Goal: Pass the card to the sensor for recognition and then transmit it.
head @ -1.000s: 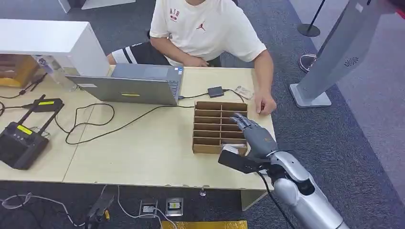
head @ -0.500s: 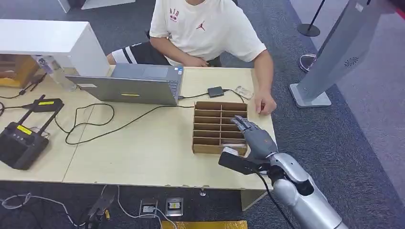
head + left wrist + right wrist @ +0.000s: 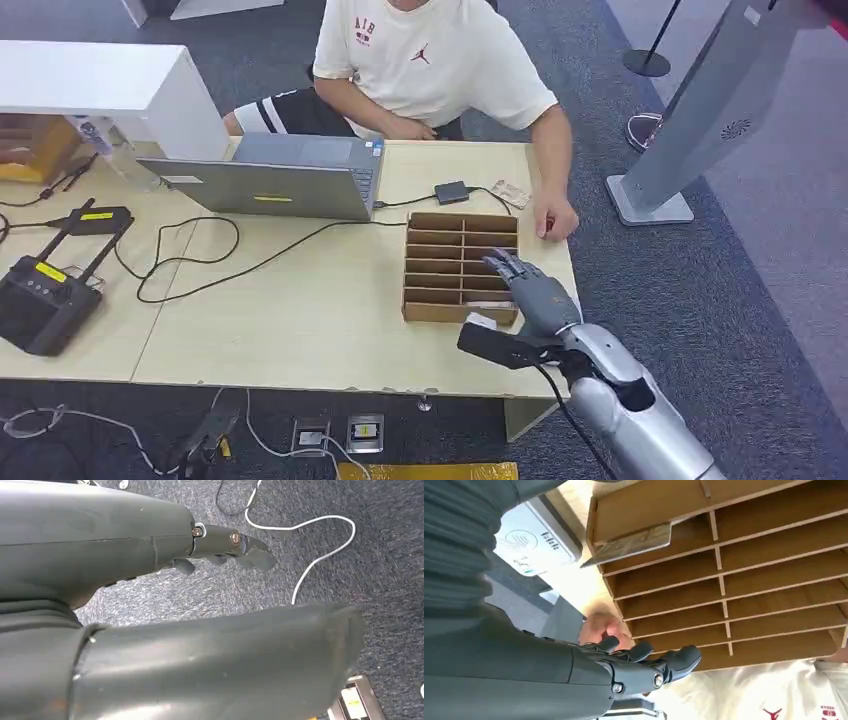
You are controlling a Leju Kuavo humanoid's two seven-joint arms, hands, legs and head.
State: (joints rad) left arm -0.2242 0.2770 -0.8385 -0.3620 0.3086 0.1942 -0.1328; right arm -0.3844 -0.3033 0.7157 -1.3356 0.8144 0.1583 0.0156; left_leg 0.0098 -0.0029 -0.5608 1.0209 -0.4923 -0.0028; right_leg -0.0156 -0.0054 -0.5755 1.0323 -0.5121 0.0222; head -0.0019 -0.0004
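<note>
Right hand [image 3: 533, 288], fingers spread, empty, drawn back over wooden rack [image 3: 440, 262] toward near-row card [image 3: 630, 546]; grasp pending

From my station the head view is evenly and brightly lit from overhead: shadows under the laptop [image 3: 285, 180] and the cardboard organizer [image 3: 460, 265] are soft and short, and the pale table [image 3: 300, 320] carries no hard glare. In the right wrist view I see overexposure toward 6 o'clock, where a person's white shirt [image 3: 774, 695] washes out, and the right hand [image 3: 644, 665] close to the lens is soft and dark. The left wrist view is dimmer; the left hand [image 3: 225, 547] reads as low-contrast grey, slightly blurred, while the carpet [image 3: 350, 580] behind stays fairly sharp.
</note>
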